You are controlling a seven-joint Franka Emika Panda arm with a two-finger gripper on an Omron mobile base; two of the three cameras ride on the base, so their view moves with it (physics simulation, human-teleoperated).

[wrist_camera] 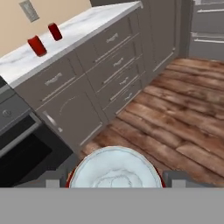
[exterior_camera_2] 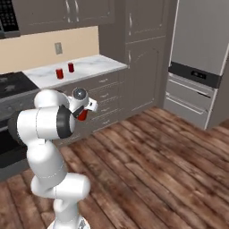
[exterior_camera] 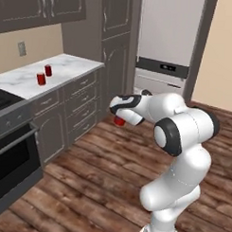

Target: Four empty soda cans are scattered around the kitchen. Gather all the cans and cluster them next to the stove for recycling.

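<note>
Carry step, by the look of it. Fingers [wrist_camera: 114,183] clamped on a soda can [wrist_camera: 114,174] — silvery top big at 6 o'clock in hand view, thin red rim showing at each side, a dark fingertip pressed against either flank. Same held can [exterior_camera: 119,121] seen as a red patch under the wrist in left base view, and red again below the hand [exterior_camera_2: 82,115] in right base view. Held in the air above the wood floor [exterior_camera_2: 161,170], well apart from any surface.

Two more cans upright on the marble table [exterior_camera: 67,69]: near can [exterior_camera: 41,79] and far can [exterior_camera: 48,70], just beside each other, not touching. In hand view both sit at approx 11 o'clock, near can [wrist_camera: 36,45], far can [wrist_camera: 55,31], w/ wall outlet [wrist_camera: 29,10] above them. Stove [exterior_camera: 4,100] at 9 o'clock in left base view, black burner top abutting the table's left end; near can nearer the stove than far can. Fourth can: nowhere identifiable.

Judgement: two cans already parked by the stove, third in transit, so roughly halfway or a bit past.

Next move calls for: closing in on the table toward 10–11 o'clock, raising the can over the table edge, setting it upright on bare marble beside the pair — w/out knocking either over — then letting go and backing straight off. Risk: a tilted set-down, and the can rolls.
</note>
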